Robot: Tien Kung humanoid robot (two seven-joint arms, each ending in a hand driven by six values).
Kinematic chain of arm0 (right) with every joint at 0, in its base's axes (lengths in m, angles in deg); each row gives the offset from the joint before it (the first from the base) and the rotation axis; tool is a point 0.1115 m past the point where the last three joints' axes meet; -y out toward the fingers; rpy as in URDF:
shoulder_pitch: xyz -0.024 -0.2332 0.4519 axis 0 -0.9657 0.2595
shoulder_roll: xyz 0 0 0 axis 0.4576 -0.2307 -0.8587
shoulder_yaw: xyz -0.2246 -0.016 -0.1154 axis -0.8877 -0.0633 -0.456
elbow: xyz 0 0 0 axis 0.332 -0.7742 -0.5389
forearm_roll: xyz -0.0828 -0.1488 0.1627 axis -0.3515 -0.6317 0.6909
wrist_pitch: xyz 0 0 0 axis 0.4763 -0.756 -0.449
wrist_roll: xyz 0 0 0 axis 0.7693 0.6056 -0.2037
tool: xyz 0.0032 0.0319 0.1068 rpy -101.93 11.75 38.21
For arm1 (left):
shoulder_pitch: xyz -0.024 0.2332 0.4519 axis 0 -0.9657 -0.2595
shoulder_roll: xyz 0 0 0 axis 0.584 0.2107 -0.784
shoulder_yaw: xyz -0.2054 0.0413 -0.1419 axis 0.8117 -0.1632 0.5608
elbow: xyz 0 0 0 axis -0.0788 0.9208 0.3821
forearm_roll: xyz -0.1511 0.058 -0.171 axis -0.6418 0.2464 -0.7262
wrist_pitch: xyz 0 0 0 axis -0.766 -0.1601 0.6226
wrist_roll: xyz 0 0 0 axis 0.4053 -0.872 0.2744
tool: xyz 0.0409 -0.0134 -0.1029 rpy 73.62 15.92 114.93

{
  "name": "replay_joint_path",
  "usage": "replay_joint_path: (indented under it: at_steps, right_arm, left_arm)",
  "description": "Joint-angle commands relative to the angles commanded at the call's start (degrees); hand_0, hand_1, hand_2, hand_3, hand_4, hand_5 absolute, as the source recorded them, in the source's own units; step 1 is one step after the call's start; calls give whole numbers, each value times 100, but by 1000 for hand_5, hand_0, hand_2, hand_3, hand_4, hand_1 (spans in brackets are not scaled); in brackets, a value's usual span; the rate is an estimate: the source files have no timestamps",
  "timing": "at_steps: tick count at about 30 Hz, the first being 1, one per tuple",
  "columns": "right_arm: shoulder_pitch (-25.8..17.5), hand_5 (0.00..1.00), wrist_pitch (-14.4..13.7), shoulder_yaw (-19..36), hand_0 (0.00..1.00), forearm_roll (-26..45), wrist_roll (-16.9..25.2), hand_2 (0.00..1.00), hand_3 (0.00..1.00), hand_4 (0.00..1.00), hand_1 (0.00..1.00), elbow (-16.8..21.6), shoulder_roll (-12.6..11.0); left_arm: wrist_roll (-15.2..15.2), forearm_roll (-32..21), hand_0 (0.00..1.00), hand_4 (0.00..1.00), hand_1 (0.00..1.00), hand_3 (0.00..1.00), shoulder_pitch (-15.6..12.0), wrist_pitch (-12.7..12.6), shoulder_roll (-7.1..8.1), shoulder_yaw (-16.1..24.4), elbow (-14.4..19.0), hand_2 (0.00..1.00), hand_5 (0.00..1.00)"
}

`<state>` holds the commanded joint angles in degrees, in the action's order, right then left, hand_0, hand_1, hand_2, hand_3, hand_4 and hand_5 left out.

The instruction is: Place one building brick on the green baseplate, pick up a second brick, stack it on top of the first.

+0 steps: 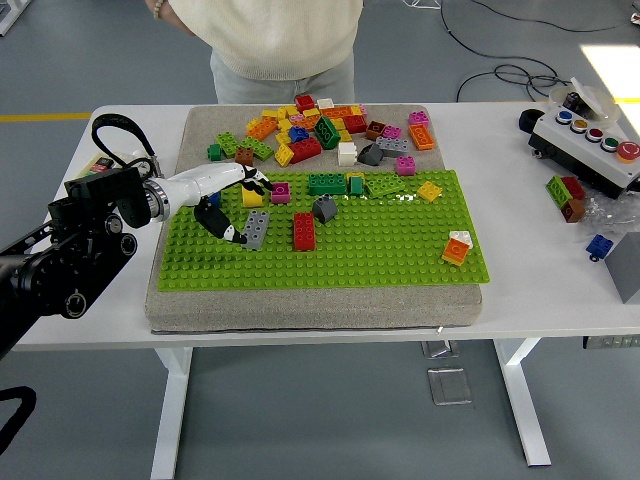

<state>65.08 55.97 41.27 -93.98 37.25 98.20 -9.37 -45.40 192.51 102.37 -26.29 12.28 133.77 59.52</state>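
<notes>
The green baseplate (400, 250) lies on a grey pad in the middle of the table. On its left part stand a yellow brick (251, 198), a grey brick (258, 228) and a red brick (304, 231). My left hand (250, 212) reaches in from the left and hovers over the plate's left end. It is open, with the thumb low by the grey brick and the other fingers (258, 182) spread above the yellow brick. It holds nothing. The yellow brick is partly hidden by the hand.
A heap of loose bricks (320, 125) lies on the pad behind the plate. More bricks stand along the plate's back edge, and an orange-and-white brick (457, 248) at its right. A button box (590, 140) sits at the far right. A person (285, 35) stands behind the table.
</notes>
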Motion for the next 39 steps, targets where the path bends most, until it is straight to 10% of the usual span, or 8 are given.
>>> replay_joint_path:
  at_steps: [20, 39]
  right_arm:
    - [10, 501, 2, 9, 758, 23, -3, 729, 751, 996, 685, 0, -13]
    - [21, 500, -3, 4, 758, 44, -3, 729, 751, 997, 685, 0, -3]
  left_arm:
    - [51, 55, 889, 990, 828, 825, 299, -142, -266, -489, -571, 807, 40]
    - [154, 122, 889, 981, 824, 821, 381, -393, -183, -906, -764, 802, 30]
